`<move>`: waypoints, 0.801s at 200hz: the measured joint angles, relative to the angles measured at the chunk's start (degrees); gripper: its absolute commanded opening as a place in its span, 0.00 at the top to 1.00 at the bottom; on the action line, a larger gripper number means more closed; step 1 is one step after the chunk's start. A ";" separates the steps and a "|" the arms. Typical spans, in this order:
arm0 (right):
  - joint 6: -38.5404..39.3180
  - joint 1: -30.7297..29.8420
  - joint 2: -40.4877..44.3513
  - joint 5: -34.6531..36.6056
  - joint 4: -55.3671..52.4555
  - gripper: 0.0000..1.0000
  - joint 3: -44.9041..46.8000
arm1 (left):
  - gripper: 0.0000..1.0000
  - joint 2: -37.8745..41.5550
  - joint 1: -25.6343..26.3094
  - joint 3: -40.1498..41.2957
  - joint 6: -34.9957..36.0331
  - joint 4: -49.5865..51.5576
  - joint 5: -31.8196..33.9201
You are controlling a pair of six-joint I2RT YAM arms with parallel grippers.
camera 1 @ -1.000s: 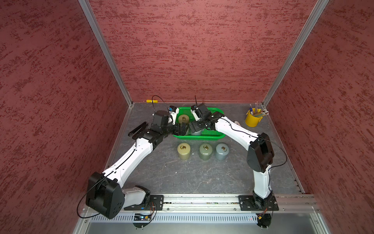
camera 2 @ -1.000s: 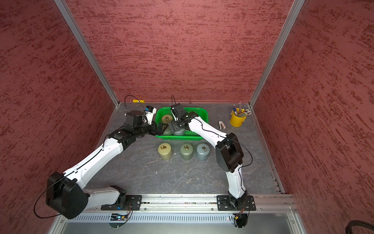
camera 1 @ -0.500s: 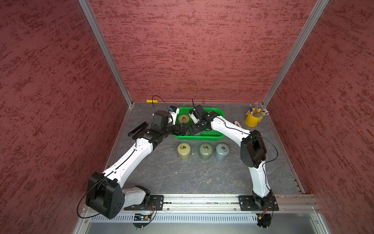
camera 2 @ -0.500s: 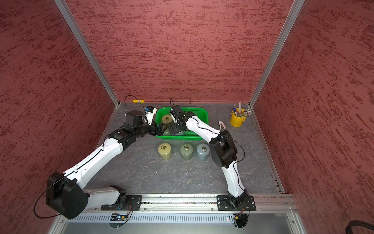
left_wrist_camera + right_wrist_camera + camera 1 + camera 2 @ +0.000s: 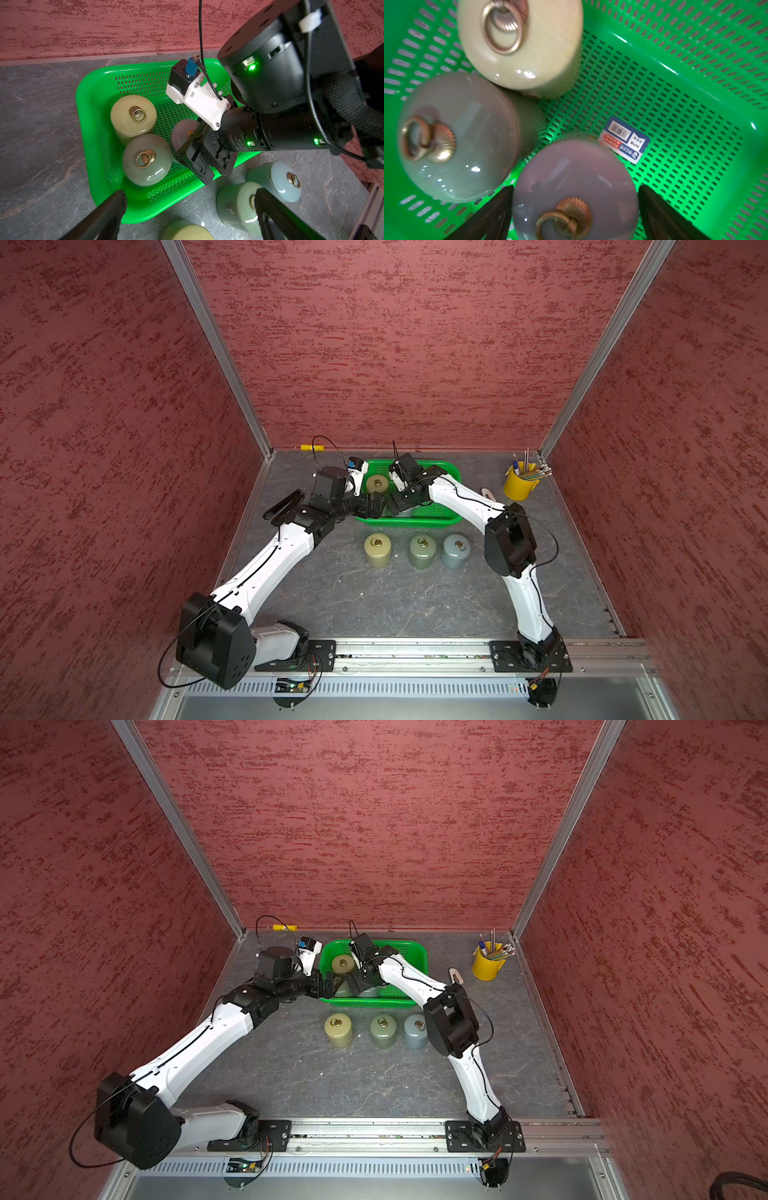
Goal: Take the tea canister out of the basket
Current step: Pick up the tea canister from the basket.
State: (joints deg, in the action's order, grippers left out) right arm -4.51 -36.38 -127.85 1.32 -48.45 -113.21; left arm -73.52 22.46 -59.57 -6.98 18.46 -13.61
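The green basket [image 5: 436, 516] [image 5: 409, 952] stands at the back of the table and holds three tea canisters with brass ring lids. In the right wrist view they are a cream one [image 5: 519, 45], a green one [image 5: 456, 137] and a grey one [image 5: 571, 164]. My right gripper [image 5: 575, 187] is down inside the basket [image 5: 695, 83], open, with one finger on each side of the grey canister's lid. My left gripper [image 5: 190, 207] hangs open over the basket's front left corner [image 5: 133, 209], holding nothing. The right gripper's body partly hides the grey canister [image 5: 181, 133] in the left wrist view.
Three more canisters stand in a row on the table in front of the basket: cream [image 5: 377, 549], green [image 5: 422, 549], blue-grey [image 5: 456, 549]. A yellow pencil bucket [image 5: 517, 485] sits at the back right. Red walls close in three sides.
The right arm's elbow has swung a little to the left while its gripper stays over the basket's left half. The left arm has not moved.
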 measured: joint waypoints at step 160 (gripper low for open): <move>0.00 0.57 -1.38 0.44 -0.20 0.15 0.00 | 0.00 -0.02 0.00 0.00 0.42 0.15 0.59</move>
State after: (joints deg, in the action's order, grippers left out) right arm -4.51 -35.81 -129.23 1.76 -48.64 -113.21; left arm -73.54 22.46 -59.57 -6.57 18.61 -13.02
